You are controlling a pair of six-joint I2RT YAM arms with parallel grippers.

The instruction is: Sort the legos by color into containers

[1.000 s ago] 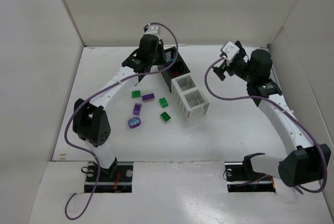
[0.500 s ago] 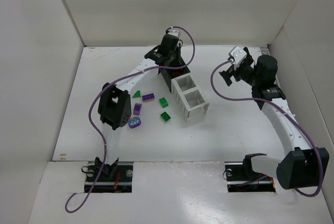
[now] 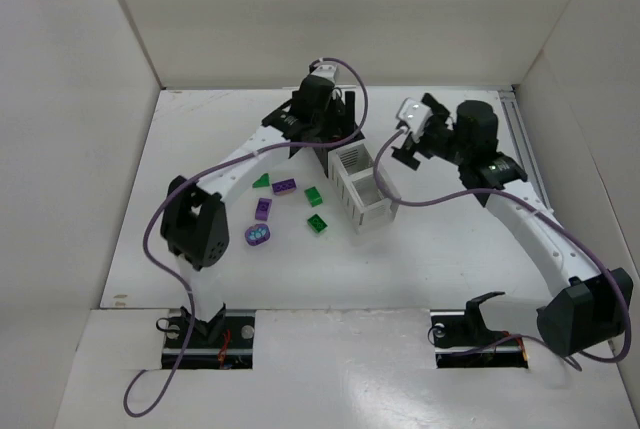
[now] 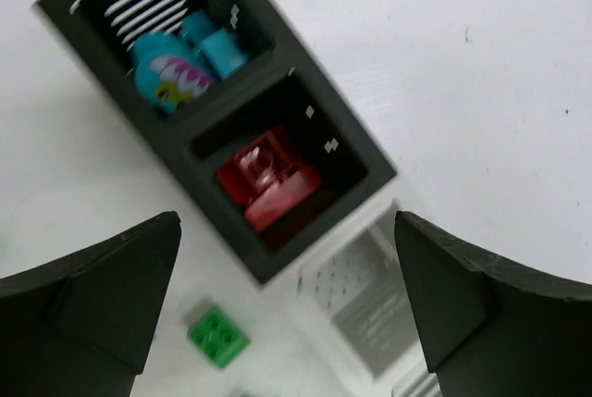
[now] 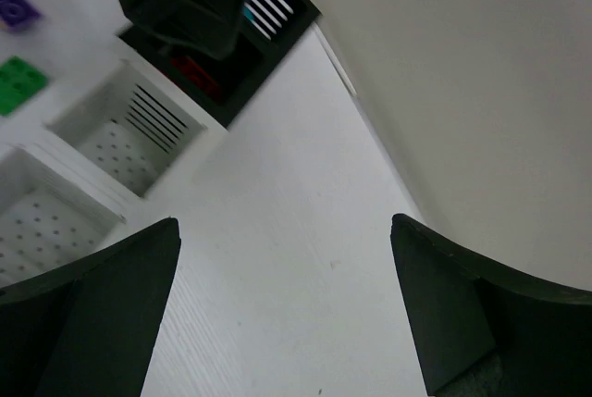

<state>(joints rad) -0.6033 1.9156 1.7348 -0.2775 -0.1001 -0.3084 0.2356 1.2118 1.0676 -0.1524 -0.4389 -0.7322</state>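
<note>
The containers are a joined row: two black bins [image 4: 176,152] and two white bins [image 3: 352,211]. In the left wrist view one black bin holds cyan pieces [image 4: 199,45] and the other a red lego [image 4: 268,175]. My left gripper [image 4: 287,221] hangs open and empty just above the red one; in the top view the left gripper [image 3: 330,129] covers most of the black bins. Green legos [image 3: 314,195] and purple legos [image 3: 284,186] lie on the table left of the white bins. My right gripper [image 3: 398,149] is open and empty, right of the row.
A purple rounded piece [image 3: 258,236] lies nearest the arm bases. White walls enclose the table on three sides. In the right wrist view the white bins [image 5: 120,124] sit at left, and the back wall rises close on the right.
The left gripper swung right over the black bins and went from shut to open. The right gripper moved left, closer to the row of bins.
</note>
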